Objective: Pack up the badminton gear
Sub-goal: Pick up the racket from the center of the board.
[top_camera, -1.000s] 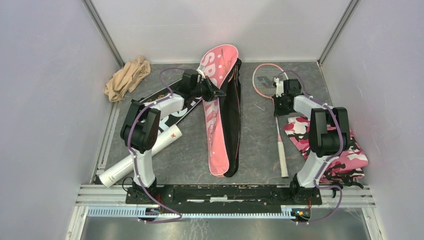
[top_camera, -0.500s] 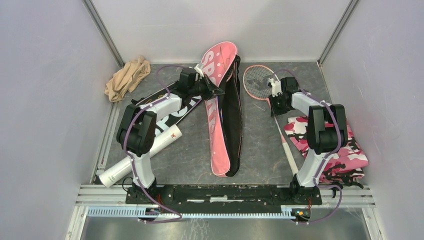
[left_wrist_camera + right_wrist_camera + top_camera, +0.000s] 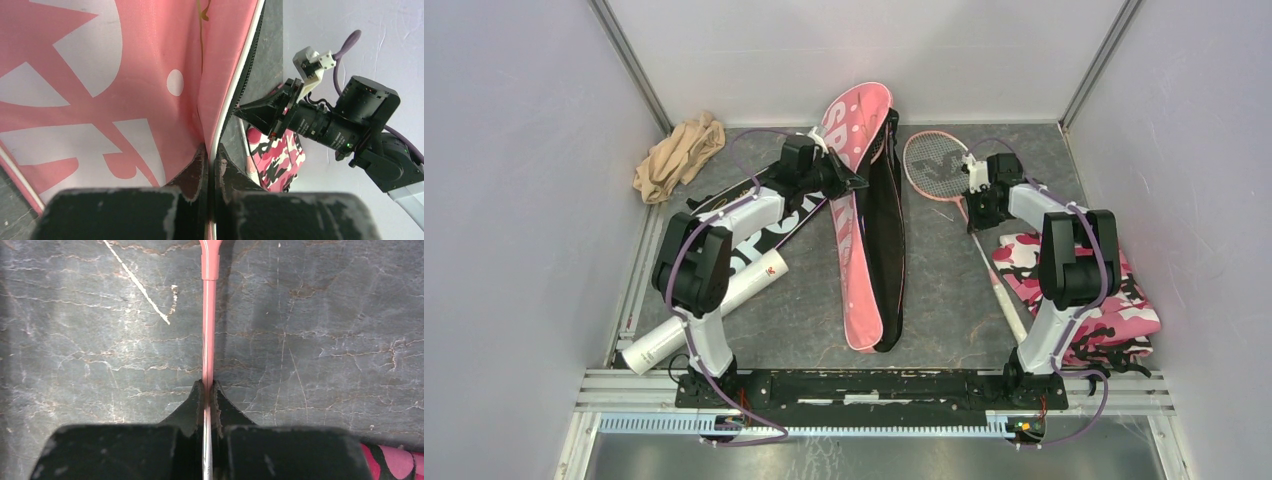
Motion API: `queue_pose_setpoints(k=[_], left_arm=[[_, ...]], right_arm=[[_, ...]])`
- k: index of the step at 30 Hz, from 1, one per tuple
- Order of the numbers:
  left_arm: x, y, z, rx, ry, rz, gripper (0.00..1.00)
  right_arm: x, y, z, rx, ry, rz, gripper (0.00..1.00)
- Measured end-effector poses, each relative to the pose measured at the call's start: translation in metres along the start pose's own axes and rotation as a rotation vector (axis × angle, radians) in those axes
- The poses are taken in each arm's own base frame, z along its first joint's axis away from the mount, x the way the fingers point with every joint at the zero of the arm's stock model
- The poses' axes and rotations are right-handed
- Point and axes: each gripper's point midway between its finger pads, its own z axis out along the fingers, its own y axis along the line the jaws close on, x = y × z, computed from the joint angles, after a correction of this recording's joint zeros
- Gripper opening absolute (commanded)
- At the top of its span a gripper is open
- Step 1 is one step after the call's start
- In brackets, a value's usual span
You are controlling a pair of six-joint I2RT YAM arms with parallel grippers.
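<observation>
A pink and black racket bag [image 3: 856, 250] lettered SPORT lies down the middle of the table. My left gripper [image 3: 860, 186] is shut on the white-piped edge of its pink flap [image 3: 100, 75], seen close in the left wrist view with the gripper [image 3: 211, 152] clamped on the edge. A pink-framed racket [image 3: 934, 165] lies right of the bag, its white handle [image 3: 1012, 312] pointing toward me. My right gripper [image 3: 976, 222] is shut on the racket's thin shaft [image 3: 208, 330], as the right wrist view shows at the gripper [image 3: 206, 387]. A second black bag [image 3: 759, 235] and a white tube [image 3: 714, 310] lie under my left arm. No shuttlecock shows.
A beige cloth [image 3: 679, 155] is bunched in the far left corner. A pink camouflage cloth [image 3: 1114, 300] lies by the right arm's base, also in the left wrist view [image 3: 275, 160]. White walls close the table on three sides.
My right gripper has swung the racket's head left toward the bag, and the handle has slid right. My left gripper has drawn the pink flap slightly left.
</observation>
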Motion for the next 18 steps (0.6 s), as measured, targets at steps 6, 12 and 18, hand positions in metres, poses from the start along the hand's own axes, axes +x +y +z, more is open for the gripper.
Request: queue_pose_setpoints(k=[6,12,18], left_arm=[[-0.016,0.000,-0.012,-0.036,-0.054,-0.005,0.02],[-0.032,0.010,-0.021,-0.071,-0.100,-0.020,0.02],[-0.036,0.018,-0.022,-0.104,-0.116,-0.030,0.02]], right_arm=[[-0.012,0.007,-0.020,-0.018,-0.049,0.011,0.00],[-0.036,0.017,-0.058,-0.017,-0.148,-0.022,0.00],[-0.047,0.025,-0.088,0.005,-0.206,-0.095,0.00]])
